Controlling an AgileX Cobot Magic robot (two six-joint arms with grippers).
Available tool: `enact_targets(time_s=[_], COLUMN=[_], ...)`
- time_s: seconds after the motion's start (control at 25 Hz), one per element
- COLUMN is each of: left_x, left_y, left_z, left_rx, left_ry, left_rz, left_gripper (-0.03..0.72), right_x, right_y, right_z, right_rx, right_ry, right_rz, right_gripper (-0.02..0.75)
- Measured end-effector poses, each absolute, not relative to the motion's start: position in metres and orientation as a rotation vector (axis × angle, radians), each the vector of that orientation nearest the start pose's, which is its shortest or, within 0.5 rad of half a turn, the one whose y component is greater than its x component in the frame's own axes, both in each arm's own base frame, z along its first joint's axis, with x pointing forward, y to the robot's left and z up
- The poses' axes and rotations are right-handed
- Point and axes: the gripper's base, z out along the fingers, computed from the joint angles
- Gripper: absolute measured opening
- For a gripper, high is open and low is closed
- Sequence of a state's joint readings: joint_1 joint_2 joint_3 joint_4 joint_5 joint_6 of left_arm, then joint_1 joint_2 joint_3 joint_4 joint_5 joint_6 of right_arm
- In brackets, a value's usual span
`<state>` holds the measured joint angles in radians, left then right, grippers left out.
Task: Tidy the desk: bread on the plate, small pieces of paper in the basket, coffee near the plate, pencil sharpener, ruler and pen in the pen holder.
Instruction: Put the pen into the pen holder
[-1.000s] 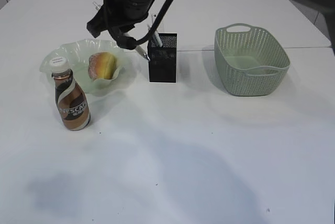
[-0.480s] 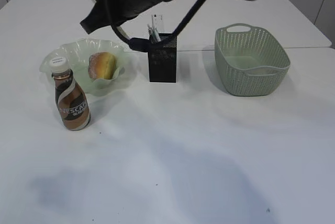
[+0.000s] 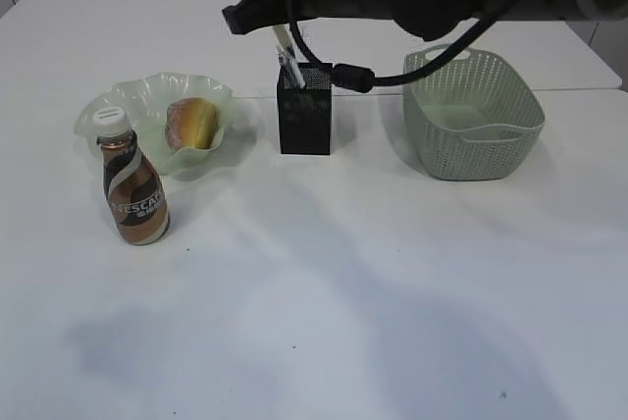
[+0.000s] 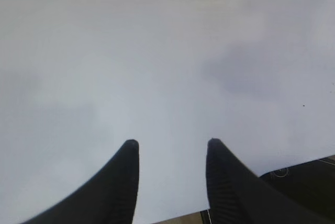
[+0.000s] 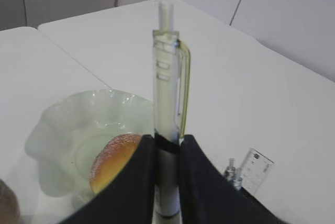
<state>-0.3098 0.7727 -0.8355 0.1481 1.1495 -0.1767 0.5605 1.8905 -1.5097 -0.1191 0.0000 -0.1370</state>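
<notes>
The right pincer [image 5: 167,182] squeezes a white pen [image 5: 168,130], held up above the black pen holder [image 3: 305,111]. The left pincer [image 4: 170,148] is open and empty over the white table [image 3: 324,273].

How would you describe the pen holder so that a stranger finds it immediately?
On the white desk, look along the far row between the wavy green plate and the green basket. The pen holder is the small black mesh box there, the only dark, square, upright container.

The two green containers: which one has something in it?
The wavy-rimmed plate on the left; the bread sits in it. The woven-look basket on the right looks empty.
</notes>
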Motion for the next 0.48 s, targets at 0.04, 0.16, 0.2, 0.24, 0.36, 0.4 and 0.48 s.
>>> enact_targets(time_s=[0.04,0.16,0.2,0.24,0.36,0.4,0.48], left_x=[0.117,0.117,0.117,0.118,0.12,0.121,0.122], left_y=[-0.025,-0.027,-0.027,-0.028,-0.03,-0.03,-0.031], left_z=[0.332,0.332,0.332,0.332,0.334,0.335,0.336], left_rx=[0.196,0.193,0.192,0.191,0.189,0.189,0.188], left_ry=[2.54,2.533,2.53,2.523,2.492,2.478,2.456], left_rz=[0.005,-0.026,-0.037,-0.045,-0.066,-0.073,-0.086], left_gripper=[0.293,0.29,0.289,0.289,0.289,0.287,0.284], right_x=[0.394,0.404,0.407,0.409,0.416,0.423,0.428], right_y=[0.237,0.226,0.223,0.22,0.216,0.214,0.214], right_z=[0.301,0.303,0.302,0.302,0.301,0.296,0.292], right_rx=[-0.718,-0.665,-0.645,-0.628,-0.57,-0.524,-0.505], right_ry=[1.71,1.675,1.668,1.663,1.624,1.573,1.537], right_rz=[0.204,0.199,0.201,0.204,0.221,0.233,0.238], right_gripper=[0.104,0.103,0.103,0.103,0.103,0.103,0.103])
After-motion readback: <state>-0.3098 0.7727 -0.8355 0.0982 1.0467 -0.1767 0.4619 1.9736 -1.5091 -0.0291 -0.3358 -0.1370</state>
